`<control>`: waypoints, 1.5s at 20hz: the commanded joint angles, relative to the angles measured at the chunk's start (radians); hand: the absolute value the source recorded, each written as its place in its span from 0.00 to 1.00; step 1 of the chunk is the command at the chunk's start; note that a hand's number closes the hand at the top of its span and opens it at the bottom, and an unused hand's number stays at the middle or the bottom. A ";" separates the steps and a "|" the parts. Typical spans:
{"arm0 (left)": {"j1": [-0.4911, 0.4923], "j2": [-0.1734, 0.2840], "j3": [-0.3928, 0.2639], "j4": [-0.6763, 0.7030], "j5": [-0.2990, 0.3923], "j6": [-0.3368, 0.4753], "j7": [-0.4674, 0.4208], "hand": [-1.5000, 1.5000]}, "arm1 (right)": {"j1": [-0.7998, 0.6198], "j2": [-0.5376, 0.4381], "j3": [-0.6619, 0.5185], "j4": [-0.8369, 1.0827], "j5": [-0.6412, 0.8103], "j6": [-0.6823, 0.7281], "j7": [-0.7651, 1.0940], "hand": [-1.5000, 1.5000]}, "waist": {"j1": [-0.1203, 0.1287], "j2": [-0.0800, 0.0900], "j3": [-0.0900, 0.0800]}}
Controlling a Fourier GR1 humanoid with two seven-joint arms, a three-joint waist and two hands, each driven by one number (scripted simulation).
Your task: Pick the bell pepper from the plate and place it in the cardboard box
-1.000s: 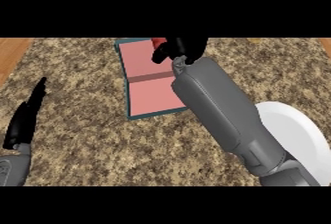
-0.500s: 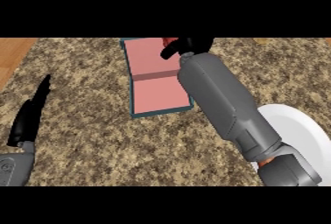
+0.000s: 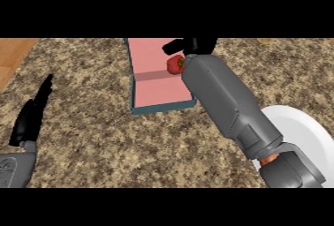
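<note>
The red bell pepper [image 3: 175,64] lies inside the cardboard box [image 3: 157,90], against its right wall; the box has a pink inside and teal walls. My right hand [image 3: 194,44] hovers just above the pepper at the box's far right side, thumb out to the left, fingers relaxed and not closed round the pepper. Its grey forearm crosses the box's right edge. The white plate [image 3: 301,132] sits at the lower right, partly hidden by that forearm, with something orange showing on it. My left hand [image 3: 31,120] rests at the left edge, fingers straight up.
The speckled stone counter [image 3: 130,150] fills the view. A strip of wood [image 3: 14,55] shows past the counter's upper left edge. A small tan object [image 3: 264,41] sits at the far right top.
My right hand has shifted right over the box. The pepper, earlier hidden in the hand, now shows below it inside the box. The left hand has stayed put.
</note>
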 commanded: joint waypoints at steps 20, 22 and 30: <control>0.158 0.004 0.077 -0.049 0.009 0.029 -0.002 0.50 | 0.471 -0.099 0.042 -0.643 -0.036 -0.175 -0.047 0.00 | -0.152 -0.055 0.000; 0.180 0.021 0.097 -0.019 0.009 0.029 -0.057 0.50 | 0.576 -0.125 0.069 -0.774 -0.018 -0.144 -0.021 0.00 | -0.147 -0.051 -0.001; 0.127 0.036 0.115 -0.036 0.039 -0.006 0.007 0.50 | 0.937 -0.336 0.123 -1.308 -0.031 0.086 0.099 0.00 | -0.145 -0.045 0.000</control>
